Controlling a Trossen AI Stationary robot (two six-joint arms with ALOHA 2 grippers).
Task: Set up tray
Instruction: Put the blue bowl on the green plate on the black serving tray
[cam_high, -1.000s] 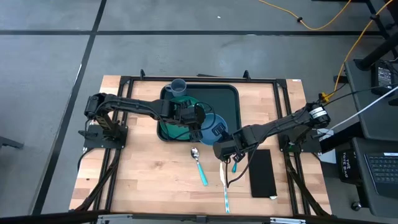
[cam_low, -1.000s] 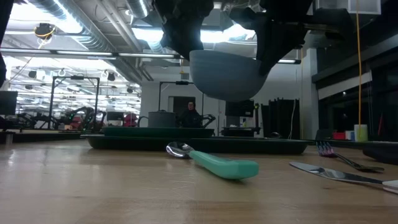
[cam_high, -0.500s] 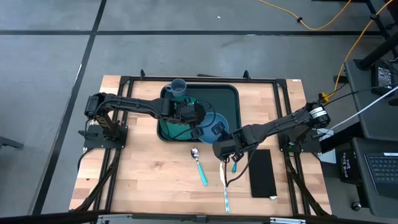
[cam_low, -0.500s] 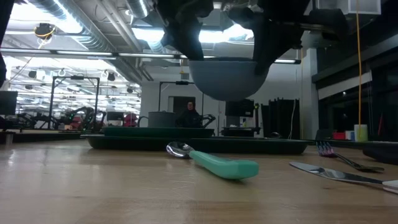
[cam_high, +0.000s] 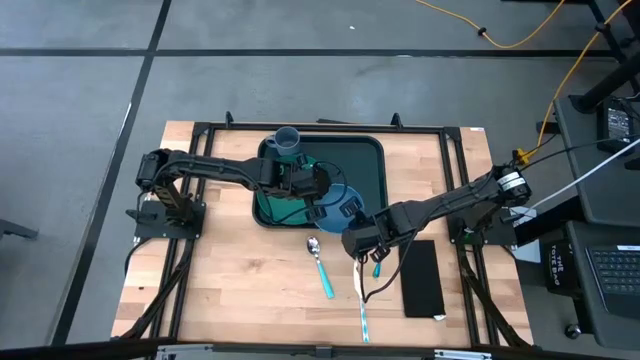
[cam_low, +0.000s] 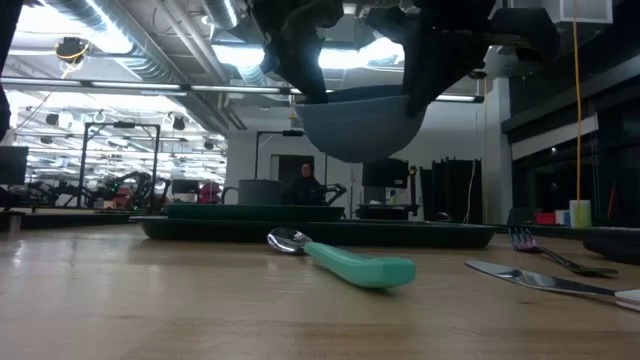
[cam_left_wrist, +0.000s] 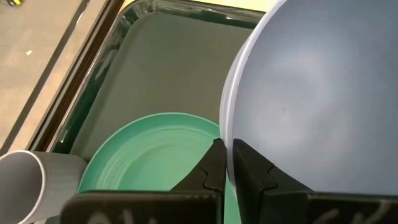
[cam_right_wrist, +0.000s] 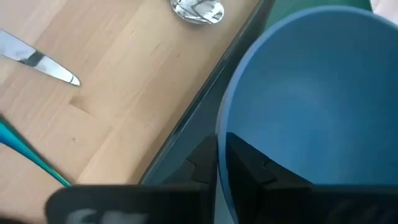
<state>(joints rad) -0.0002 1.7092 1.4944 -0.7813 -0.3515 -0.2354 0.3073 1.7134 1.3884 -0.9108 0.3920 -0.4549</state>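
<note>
A blue bowl (cam_high: 342, 203) hangs in the air over the near edge of the dark tray (cam_high: 366, 165), with both grippers on its rim. My left gripper (cam_high: 318, 191) is shut on the rim's left side. My right gripper (cam_high: 356, 226) is shut on the rim's near right side. In the tray lie a green plate (cam_left_wrist: 149, 149) at the left and a grey cup (cam_high: 287, 140) at the far left corner. In the low view the bowl (cam_low: 360, 125) is tilted, its left side lower. My left gripper pinches the bowl's rim (cam_left_wrist: 225, 124), one finger (cam_left_wrist: 250, 171) inside the bowl and one (cam_left_wrist: 212, 163) outside. The bowl is lifted clear, above the plate and the tray. My right gripper has the bowl's rim (cam_right_wrist: 222, 118) between its fingers, one finger (cam_right_wrist: 249, 163) inside the bowl and one (cam_right_wrist: 204, 163) outside. The bowl hangs clear of the tray's edge and the table.
On the wood near the tray lie a teal-handled spoon (cam_high: 321, 266), a knife (cam_high: 362, 300) and a fork (cam_high: 377, 265). A black napkin (cam_high: 421, 277) lies at the near right. Black frame rails run along the table's edges.
The bowl has tipped, so that its left side now hangs lower than its right. Both arms have stayed nearly where they were.
</note>
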